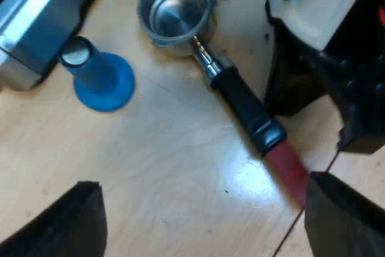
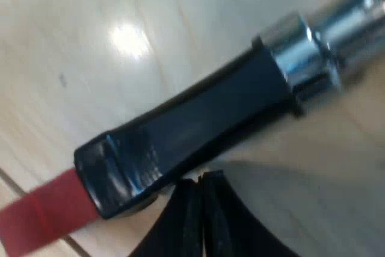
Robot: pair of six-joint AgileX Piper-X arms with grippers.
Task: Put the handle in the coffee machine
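The metal holder [image 1: 174, 13] lies flat on the wooden table, its empty basket facing up. Its dark handle [image 1: 243, 103] runs out to the red end [image 1: 289, 167]. My left gripper [image 1: 204, 186] hovers above the table, open, with the red end close to one finger [image 1: 343, 215] and nothing between the fingers. In the right wrist view the handle [image 2: 186, 127] and its red end [image 2: 42, 212] lie very close. My right gripper [image 2: 200, 180] is shut, its tips against the handle's side and not around it. The right arm [image 1: 325, 52] stands beside the handle.
A blue tamper [image 1: 99, 76] stands upright on the table between the holder's basket and the espresso machine [image 1: 33, 22], whose metal body is close by. Bare wooden table [image 1: 180, 167] lies under my left gripper.
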